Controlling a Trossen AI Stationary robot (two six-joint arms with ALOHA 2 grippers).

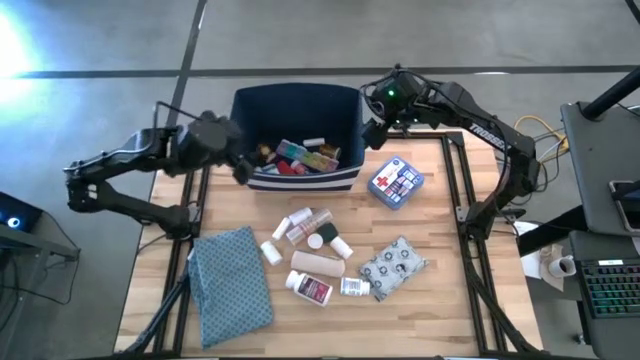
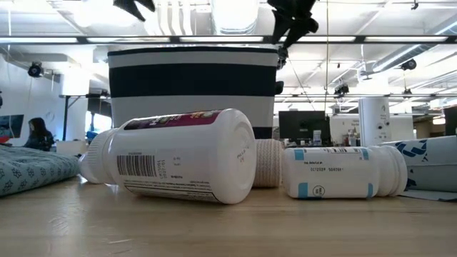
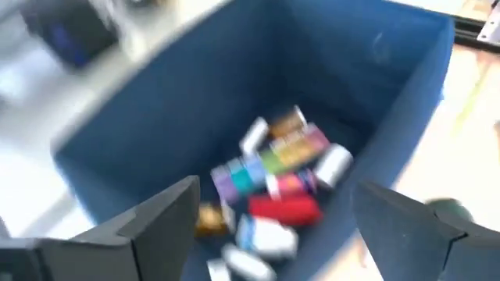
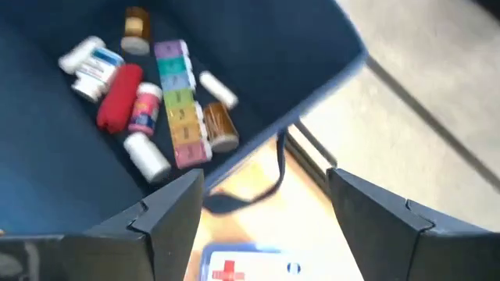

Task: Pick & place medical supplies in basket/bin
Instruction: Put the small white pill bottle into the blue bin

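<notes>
The dark navy bin [image 1: 295, 110] stands at the table's far edge. In it lie a rainbow pill organizer [image 4: 181, 101], a red tube [image 4: 119, 97] and several small bottles. My left gripper [image 3: 277, 191] hangs open over the bin's near left corner [image 1: 243, 165], with nothing between its fingers. My right gripper [image 4: 266, 176] hangs open above the bin's right wall [image 1: 378, 130], also holding nothing. On the table lie the blue-white red-cross box [image 1: 396, 182], a grey patterned pouch [image 1: 392, 265], a tan bandage roll [image 1: 317, 264] and several white bottles [image 1: 310, 288].
A flat teal dotted cloth [image 1: 230, 285] lies at the table's near left. The low view shows a big white bottle [image 2: 178, 157] and a smaller one [image 2: 343, 171] on their sides in front of the bin. Black frame rails [image 1: 462, 190] run along the table's sides.
</notes>
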